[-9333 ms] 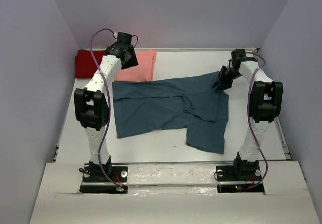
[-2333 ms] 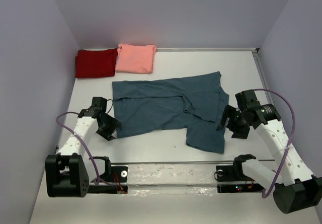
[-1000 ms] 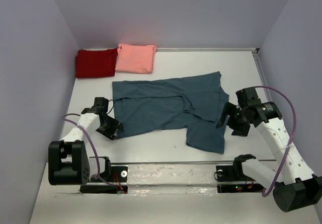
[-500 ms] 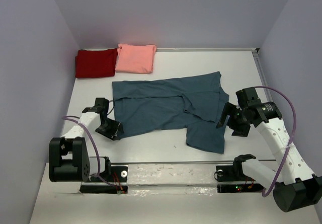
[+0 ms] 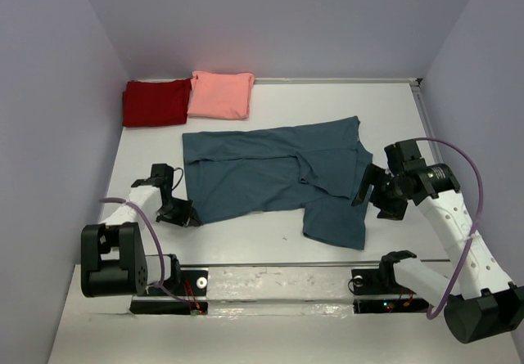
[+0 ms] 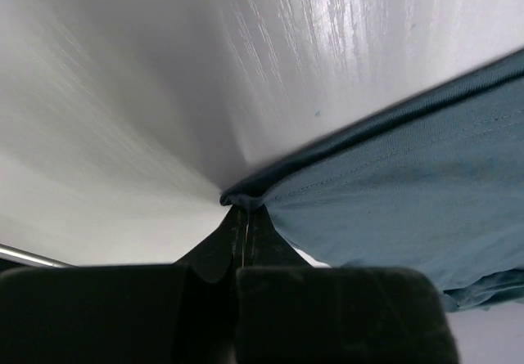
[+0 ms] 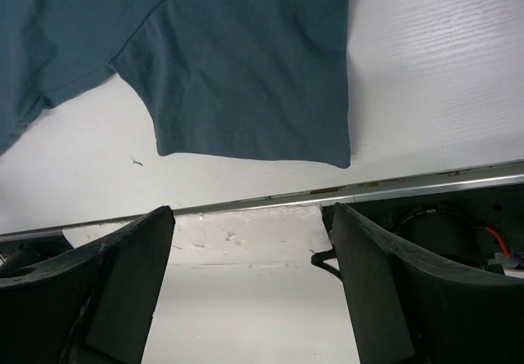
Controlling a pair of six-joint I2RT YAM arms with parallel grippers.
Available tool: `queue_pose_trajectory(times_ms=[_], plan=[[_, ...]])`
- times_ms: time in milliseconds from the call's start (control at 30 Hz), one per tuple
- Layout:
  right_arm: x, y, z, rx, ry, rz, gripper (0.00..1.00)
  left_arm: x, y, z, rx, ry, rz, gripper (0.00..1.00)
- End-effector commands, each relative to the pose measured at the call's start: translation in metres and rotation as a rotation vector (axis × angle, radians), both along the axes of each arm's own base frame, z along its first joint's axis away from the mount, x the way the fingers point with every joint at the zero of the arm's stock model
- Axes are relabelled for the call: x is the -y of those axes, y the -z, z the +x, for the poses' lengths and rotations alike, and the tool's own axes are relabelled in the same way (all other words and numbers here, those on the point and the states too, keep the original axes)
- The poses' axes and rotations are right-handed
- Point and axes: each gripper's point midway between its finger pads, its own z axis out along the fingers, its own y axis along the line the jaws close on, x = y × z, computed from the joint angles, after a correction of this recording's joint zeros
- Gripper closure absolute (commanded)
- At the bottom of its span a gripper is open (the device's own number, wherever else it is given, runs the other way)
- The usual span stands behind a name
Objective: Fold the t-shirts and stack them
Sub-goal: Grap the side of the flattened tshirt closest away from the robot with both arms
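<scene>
The large teal-blue t-shirt (image 5: 270,176) lies spread flat mid-table, a sleeve pointing toward the near edge. My left gripper (image 5: 186,216) sits low at its near-left corner. In the left wrist view that gripper (image 6: 243,209) is shut, with the hem corner of the teal shirt (image 6: 393,184) pinched between its tips. My right gripper (image 5: 365,192) hovers at the shirt's right edge. In the right wrist view it (image 7: 250,217) stands open with nothing between its fingers, and the teal sleeve (image 7: 246,69) lies beyond them. The folded dark red t-shirt (image 5: 155,102) and salmon-pink t-shirt (image 5: 221,94) lie side by side at the back left.
A metal rail (image 5: 278,264) runs along the table's near edge, and shows in the right wrist view as a metal rail (image 7: 368,186) just short of the sleeve. Grey walls close in the left, back and right sides. A raised strip (image 5: 422,119) borders the table's right edge.
My left gripper has shut on the teal shirt's near-left corner, having slid slightly toward it. The right arm has hardly moved and stays open.
</scene>
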Motion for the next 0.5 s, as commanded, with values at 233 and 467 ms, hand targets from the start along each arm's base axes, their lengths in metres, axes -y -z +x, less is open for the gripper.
queue_pose_trajectory(times_ms=[233, 467], plan=[[-0.004, -0.012, 0.012, 0.033, -0.032, 0.001, 0.17, -0.012, -0.014, 0.027, 0.033, 0.017, 0.071, 1.00], [-0.002, 0.017, 0.003, -0.133, -0.028, -0.034, 0.17, -0.018, -0.038, 0.072, 0.117, 0.094, 0.107, 1.00]])
